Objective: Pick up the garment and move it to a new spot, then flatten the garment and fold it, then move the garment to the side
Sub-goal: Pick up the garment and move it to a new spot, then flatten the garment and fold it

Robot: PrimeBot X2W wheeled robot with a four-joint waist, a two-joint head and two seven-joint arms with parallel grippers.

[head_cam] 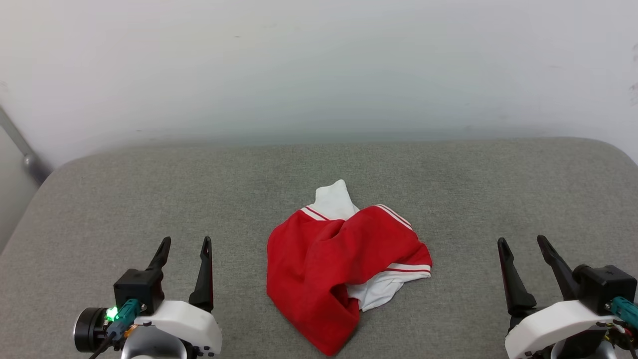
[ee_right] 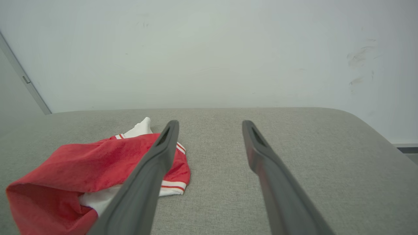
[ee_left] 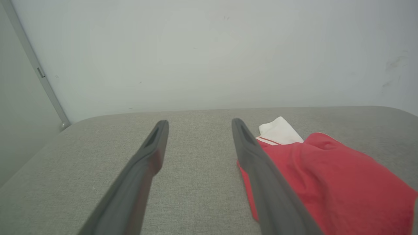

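Two grippers gape empty: left gripper (head_cam: pixel 186 240) at 8 o'clock, right gripper (head_cam: pixel 521 239) at 4; garment (head_cam: pixel 319 269) (crumpled) lies mid grey cushion (head_cam: pixel 473 174), white wall (head_cam: pixel 319 65) at 12.

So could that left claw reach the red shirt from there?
Probably yes: the left claw is open, and nothing but grey fabric lies between it and the crumpled shirt.
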